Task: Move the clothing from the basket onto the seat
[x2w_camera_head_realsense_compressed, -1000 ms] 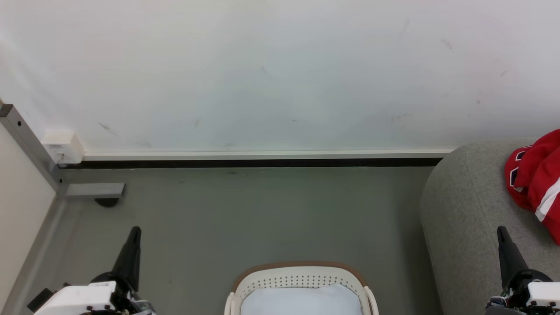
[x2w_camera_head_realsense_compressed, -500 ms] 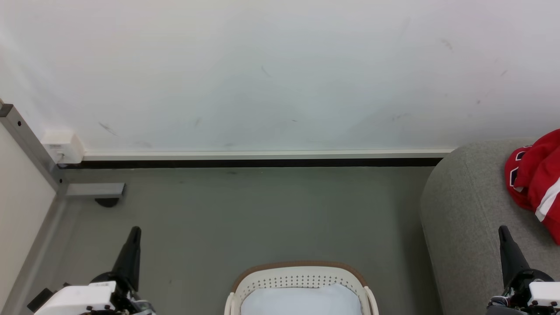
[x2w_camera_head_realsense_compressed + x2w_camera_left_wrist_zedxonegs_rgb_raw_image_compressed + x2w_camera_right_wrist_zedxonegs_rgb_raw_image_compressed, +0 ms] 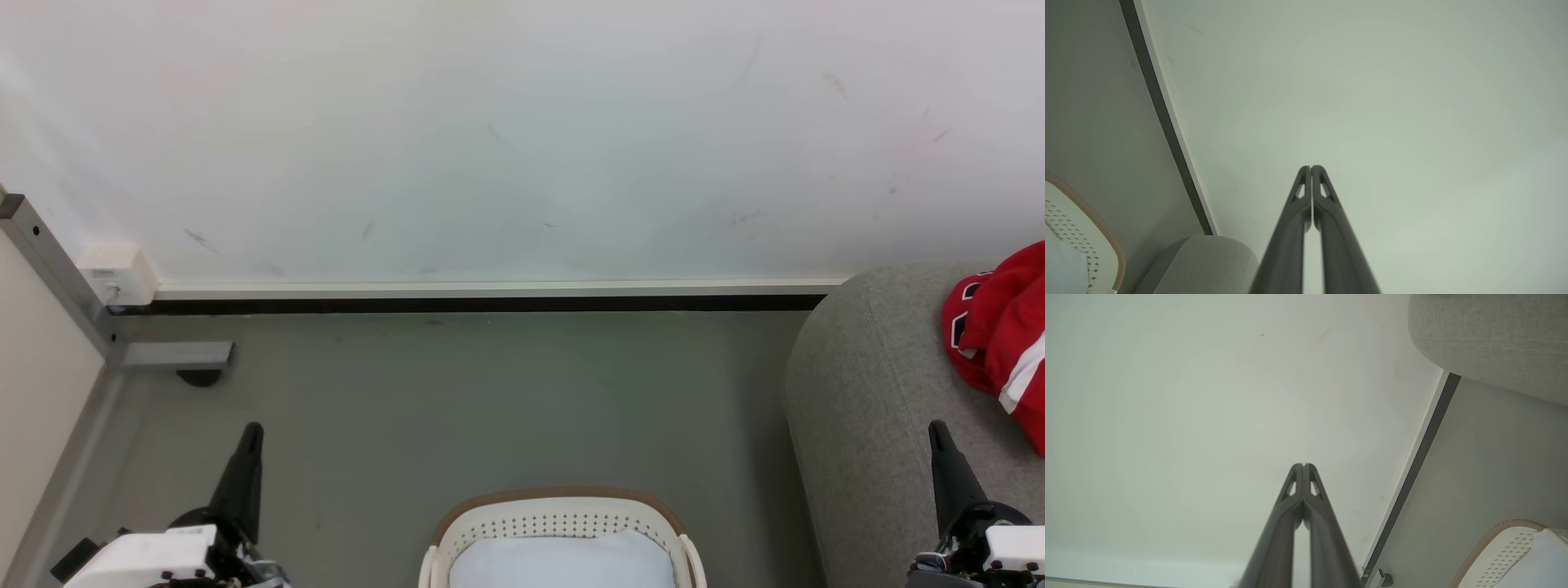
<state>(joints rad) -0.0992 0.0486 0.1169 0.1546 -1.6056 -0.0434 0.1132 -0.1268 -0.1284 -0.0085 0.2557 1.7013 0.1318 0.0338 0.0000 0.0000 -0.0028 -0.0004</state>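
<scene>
Both arms were parked low: left gripper (image 3: 251, 429) near-left above the floor (image 3: 490, 392), right gripper (image 3: 936, 426) near-right by the seat (image 3: 865, 384), each with fingers pressed together on nothing. Clothing (image 3: 1000, 327) lay bunched on the seat at far right, cut by the frame edge. Basket (image 3: 563, 495) sat near-centre on the floor, white liner (image 3: 563, 559) inside, no red in the part we could see; its near half was out of frame. We judged this the final check: tip the head down, confirm nothing red hides in the liner folds, keep the closed fingers clear of the basket meanwhile
</scene>
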